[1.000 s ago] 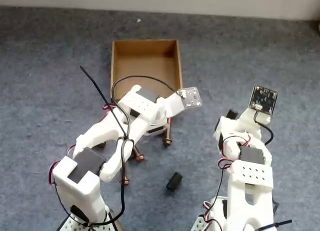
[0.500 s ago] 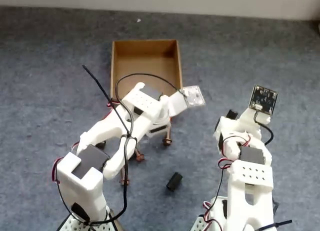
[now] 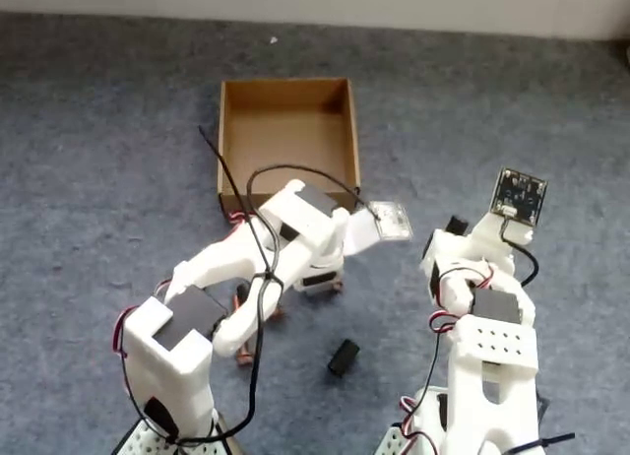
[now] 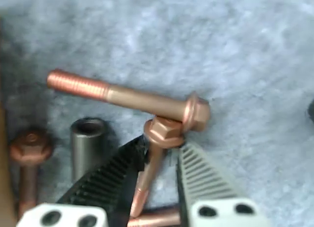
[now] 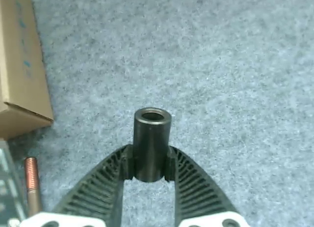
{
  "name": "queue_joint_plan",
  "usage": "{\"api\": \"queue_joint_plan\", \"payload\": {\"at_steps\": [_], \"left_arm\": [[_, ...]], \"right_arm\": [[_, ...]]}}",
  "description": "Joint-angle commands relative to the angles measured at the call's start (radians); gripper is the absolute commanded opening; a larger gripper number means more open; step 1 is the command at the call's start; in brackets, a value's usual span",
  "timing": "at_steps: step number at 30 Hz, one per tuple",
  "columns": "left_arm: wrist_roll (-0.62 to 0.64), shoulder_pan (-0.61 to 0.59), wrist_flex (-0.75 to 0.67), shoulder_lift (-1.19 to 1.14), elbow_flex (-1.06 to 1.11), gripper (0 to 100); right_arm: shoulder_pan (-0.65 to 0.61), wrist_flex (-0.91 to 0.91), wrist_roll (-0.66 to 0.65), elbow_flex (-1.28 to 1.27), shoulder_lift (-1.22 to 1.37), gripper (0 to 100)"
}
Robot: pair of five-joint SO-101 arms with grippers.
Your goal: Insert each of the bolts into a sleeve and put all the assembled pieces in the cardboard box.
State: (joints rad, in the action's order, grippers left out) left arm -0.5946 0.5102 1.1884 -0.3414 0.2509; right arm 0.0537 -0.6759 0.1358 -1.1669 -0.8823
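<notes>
Nearest the arm bases, a loose sleeve [image 3: 343, 357] lies on the desk [image 3: 98, 130], well short of the cardboard box [image 3: 224, 140]. Closer to the box's near wall, your left tool [image 4: 163, 143] stands released, its fingers astride a tilted bolt [image 4: 153, 163] whose head touches a second bolt [image 4: 127, 97]. Off the box's near corner, your right tool [image 5: 148, 160] is clenched on a dark sleeve [image 5: 152, 133].
</notes>
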Motion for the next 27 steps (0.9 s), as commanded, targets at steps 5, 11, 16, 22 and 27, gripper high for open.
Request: {"api": "queue_joint_plan", "payload": {"at_steps": [5,11,16,22,27], "left_arm": [[0.012,0.002,0.011,0.027,0.008,1],[0.092,-0.038,0.003,0.231,0.088,1],[0.195,-0.076,0.000,0.472,0.186,1],[0.364,-0.133,-0.052,0.714,0.278,1],[0.388,-0.160,-0.048,0.923,0.343,1]], "right_arm": [[0.007,0.018,0.005,0.008,-0.030,0.5],[0.002,0.007,0.003,0.008,-0.041,0.5],[-0.028,-0.097,0.003,0.021,-0.041,0.5],[-0.159,-0.113,0.011,0.021,-0.042,0.6],[-0.236,-0.114,0.011,0.018,-0.042,0.6]]}}
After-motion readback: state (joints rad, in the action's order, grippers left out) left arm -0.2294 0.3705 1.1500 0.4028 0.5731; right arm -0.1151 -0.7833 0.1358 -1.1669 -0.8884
